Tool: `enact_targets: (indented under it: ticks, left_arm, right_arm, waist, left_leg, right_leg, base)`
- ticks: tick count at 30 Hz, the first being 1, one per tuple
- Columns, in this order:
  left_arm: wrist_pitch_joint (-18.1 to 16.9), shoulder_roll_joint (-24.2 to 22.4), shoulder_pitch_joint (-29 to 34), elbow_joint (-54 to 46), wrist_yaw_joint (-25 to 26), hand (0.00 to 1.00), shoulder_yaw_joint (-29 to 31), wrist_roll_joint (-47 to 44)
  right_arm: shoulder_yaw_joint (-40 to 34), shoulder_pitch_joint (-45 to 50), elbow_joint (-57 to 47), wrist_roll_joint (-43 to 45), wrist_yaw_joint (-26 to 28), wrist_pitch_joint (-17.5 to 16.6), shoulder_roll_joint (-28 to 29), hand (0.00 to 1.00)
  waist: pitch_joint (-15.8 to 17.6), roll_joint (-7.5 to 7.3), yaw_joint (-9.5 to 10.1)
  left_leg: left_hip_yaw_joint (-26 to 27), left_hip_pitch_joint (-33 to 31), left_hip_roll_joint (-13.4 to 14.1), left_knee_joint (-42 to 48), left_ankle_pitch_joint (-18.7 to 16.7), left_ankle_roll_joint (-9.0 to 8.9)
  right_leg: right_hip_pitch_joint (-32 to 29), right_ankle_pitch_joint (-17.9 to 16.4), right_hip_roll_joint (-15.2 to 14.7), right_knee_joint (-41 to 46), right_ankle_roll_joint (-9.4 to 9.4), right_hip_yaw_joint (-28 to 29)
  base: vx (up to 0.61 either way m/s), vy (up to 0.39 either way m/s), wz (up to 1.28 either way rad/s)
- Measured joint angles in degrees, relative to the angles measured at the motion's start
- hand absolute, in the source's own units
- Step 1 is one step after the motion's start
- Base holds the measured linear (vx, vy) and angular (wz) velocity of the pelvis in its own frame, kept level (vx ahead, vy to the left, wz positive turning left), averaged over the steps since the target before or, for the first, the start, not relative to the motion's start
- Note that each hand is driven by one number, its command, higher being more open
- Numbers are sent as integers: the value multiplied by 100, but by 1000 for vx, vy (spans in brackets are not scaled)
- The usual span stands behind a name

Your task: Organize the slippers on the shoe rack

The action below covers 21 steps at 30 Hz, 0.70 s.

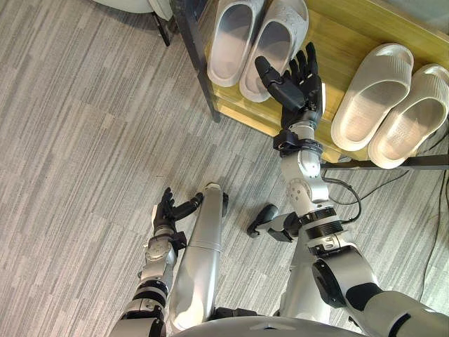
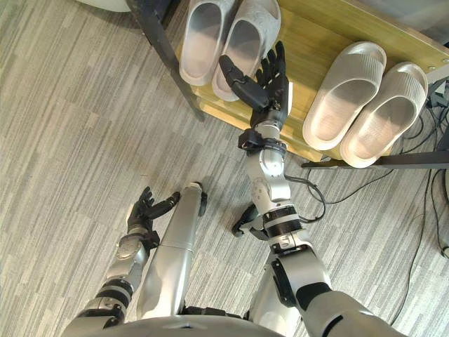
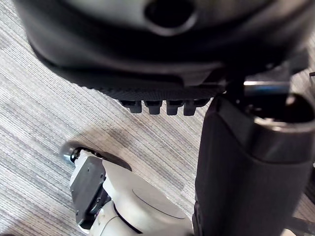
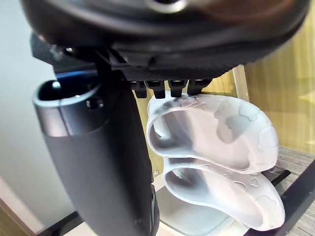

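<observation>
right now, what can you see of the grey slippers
The grey slippers are a pale, smooth, rubbery-looking pair of open-heeled slides. They lie side by side and touching, soles down on the rack's wooden shelf, heels near its front edge. The open right hand hovers just before them; contact cannot be told.

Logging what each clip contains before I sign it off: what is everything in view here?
grey slippers: two, light grey, side by side on the rack's left part
cream slippers: two, cream, side by side on the rack's right part
shoe rack: one, wooden shelf with dark frame, ahead of the robot
floor: grey, striped
right hand: dark, open, raised by the grey pair
left hand: dark, open, low over the floor
</observation>
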Motion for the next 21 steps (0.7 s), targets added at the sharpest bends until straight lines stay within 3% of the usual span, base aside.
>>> enact_targets:
  ticks: [11, 19, 21]
  left_arm:
    - [64, 39, -9, 22, -16, 100, -12, 0]
    - [250, 181, 309, 180, -239, 100, -36, 12]
    - [293, 210, 436, 289, -244, 100, -51, 26]
  right_arm:
    - [164, 137, 61, 31, 211, 215, -405, 100]
    - [542, 1716, -1361, -338, 476, 264, -373, 100]
    - [653, 2371, -1820, -483, 608, 263, -346, 100]
  waist:
    - [-43, 79, -51]
    - [-54, 87, -188]
    - [-227, 65, -235]
  left_leg:
    - [84, 195, 81, -32, 2, 0]
    - [198, 987, 288, -484, 6, -8]
    - [292, 1386, 366, -815, 22, -22]
  right_leg:
    - [133, 7, 59, -26, -41, 65]
    - [822, 111, 324, -533, 19, 99]
    - [1159, 176, 431, -872, 47, 97]
  base:
    - [-3, 10, -3]
    - [15, -4, -13]
    - [78, -4, -12]
